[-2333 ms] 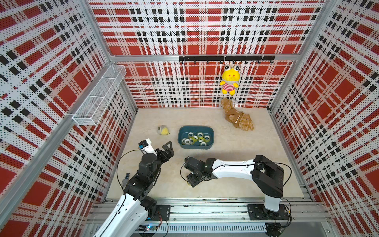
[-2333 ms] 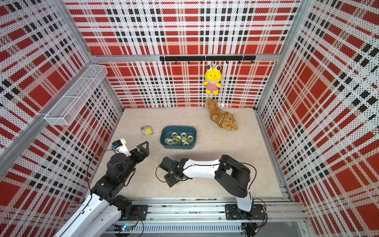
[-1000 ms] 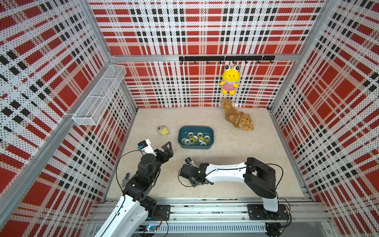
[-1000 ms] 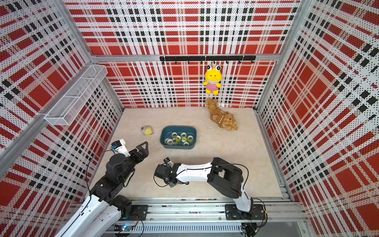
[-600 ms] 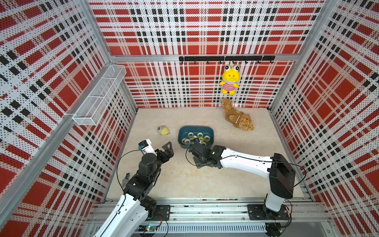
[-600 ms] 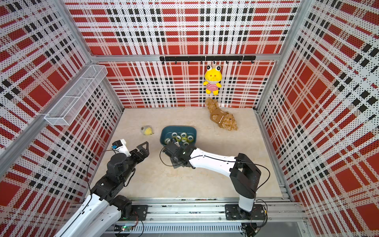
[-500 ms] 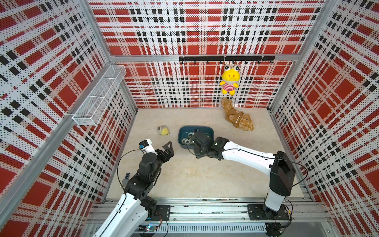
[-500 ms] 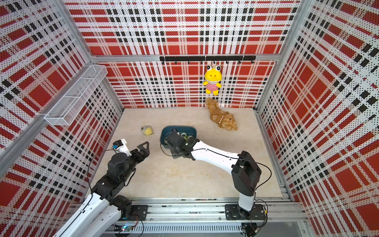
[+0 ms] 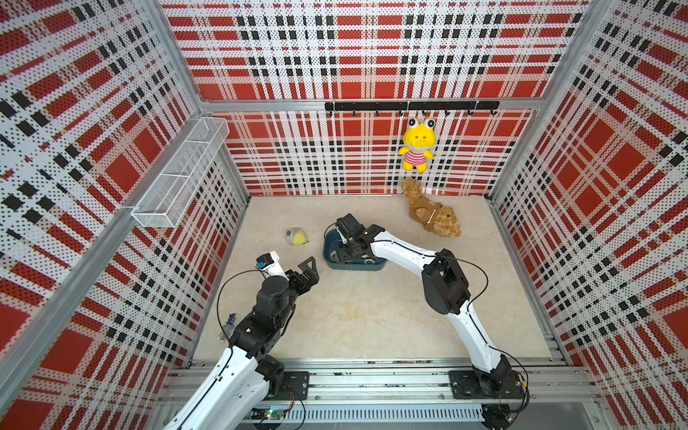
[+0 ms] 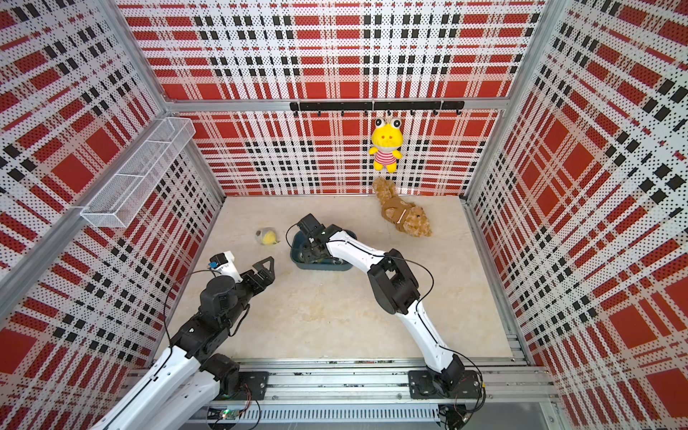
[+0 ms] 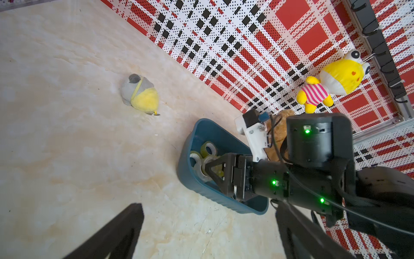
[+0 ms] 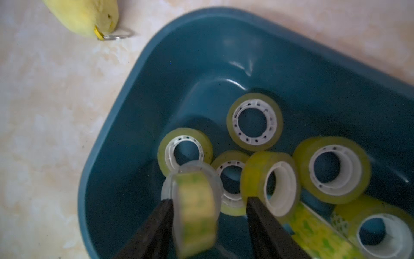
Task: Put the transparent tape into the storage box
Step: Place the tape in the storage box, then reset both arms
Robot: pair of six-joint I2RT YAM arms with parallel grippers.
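The right gripper (image 12: 209, 201) hangs over the near left end of the storage box (image 12: 170, 67). Its jaws are spread wider than the transparent tape (image 12: 195, 213) between them. The roll is blurred and sits loose against one finger (image 12: 156, 226), so it is probably dropping free rather than held. It should be light, with a stiff white core and slick wound film (it rolls on edge), so it is best pinched across its flat faces. At least seven rolls (image 12: 254, 122) lie in the one box, eight or more with this one. A yellow-green band (image 12: 313, 228) beside them may be another. The left gripper (image 9: 303, 273) waits near, wide and empty.
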